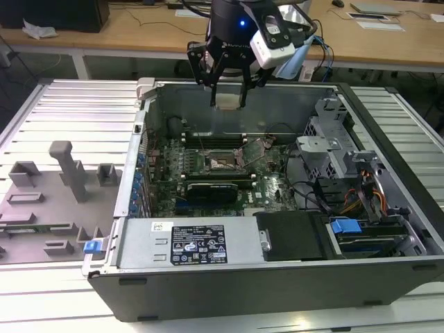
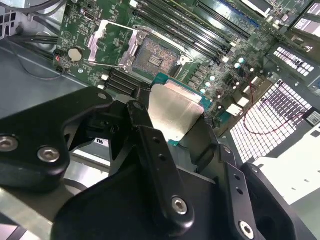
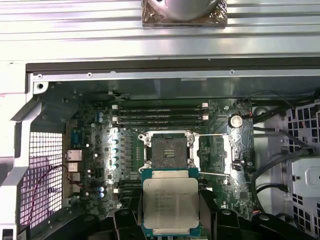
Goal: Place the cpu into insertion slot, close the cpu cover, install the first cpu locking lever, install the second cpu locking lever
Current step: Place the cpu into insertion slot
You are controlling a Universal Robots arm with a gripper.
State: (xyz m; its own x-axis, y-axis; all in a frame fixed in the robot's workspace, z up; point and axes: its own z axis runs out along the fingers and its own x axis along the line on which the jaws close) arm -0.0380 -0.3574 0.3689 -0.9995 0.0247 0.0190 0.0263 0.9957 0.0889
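Step in hand: placing the cpu (image 3: 170, 202), step one of four. The gripper (image 1: 229, 90) is clamped on the chip by two opposite edges, metal top facing up in both wrist views, and holds it in the air above the open case (image 1: 243, 295), well apart from the slot (image 3: 167, 150). The slot is bare with its contact field exposed, nothing in it. The cover (image 2: 97, 40) is swung open beside the slot, so cover and lever steps are not yet done. By my judgement the placing calls for squaring the chip to the slot frame and keeping it flat. The case holds the motherboard (image 1: 270, 187) and sits on the slatted tabletop (image 1: 69, 104).
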